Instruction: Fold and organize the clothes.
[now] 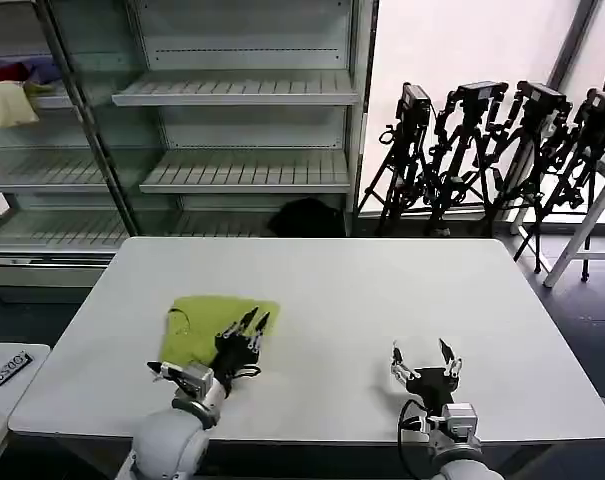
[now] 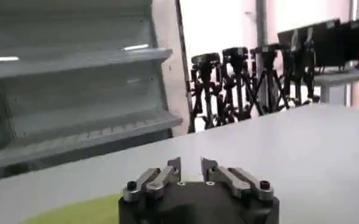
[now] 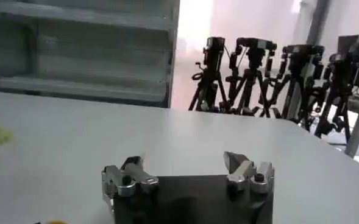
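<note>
Head view, folded T-shirt (image 1: 214, 322) lower left on white worktop (image 1: 382, 290), left gripper (image 1: 249, 324) over its edge, jaws nearly together, right gripper (image 1: 423, 356) lower right, jaws spread, right wrist view, shirt a green sliver at frame edge.

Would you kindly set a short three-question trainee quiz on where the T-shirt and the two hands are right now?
1. True or false: the T-shirt lies spread out flat at full size.
2. Which hand is over the T-shirt: A left hand, B right hand?
3. Fill in: the right hand's fingers stand ____.

Key:
1. False; it lies folded into a compact shape on the table.
2. A.
3. Open, with nothing between them.
</note>
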Robot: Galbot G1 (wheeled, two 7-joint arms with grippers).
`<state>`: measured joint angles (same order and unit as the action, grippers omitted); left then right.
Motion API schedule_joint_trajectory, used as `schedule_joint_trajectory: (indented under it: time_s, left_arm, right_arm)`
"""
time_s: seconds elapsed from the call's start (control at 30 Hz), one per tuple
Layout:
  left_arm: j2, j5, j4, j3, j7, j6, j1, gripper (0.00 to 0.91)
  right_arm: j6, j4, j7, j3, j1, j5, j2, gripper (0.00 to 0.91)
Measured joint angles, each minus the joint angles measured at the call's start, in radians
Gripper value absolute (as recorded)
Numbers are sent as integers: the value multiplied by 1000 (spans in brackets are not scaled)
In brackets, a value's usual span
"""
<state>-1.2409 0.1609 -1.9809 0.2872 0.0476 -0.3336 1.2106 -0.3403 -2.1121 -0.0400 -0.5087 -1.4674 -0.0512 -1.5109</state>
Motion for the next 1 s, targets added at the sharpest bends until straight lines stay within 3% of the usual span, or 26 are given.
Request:
schedule_joint_trajectory:
  time_s: [0.3,0.53,1.0]
  left_arm:
    - [-22,146,-87,9,-52,-15,35,907]
    - [-11,253,-148,115,-72,-18,82,907]
    - [-27,396,-173,282,-84,-16,151,907]
  right_arm:
    - [-38,-24,-1,73,13,26,3,907]
    - [-45,-38,-27,143,24,30,7,907]
    - [-49,-102,-68,180,15,-11,26,907]
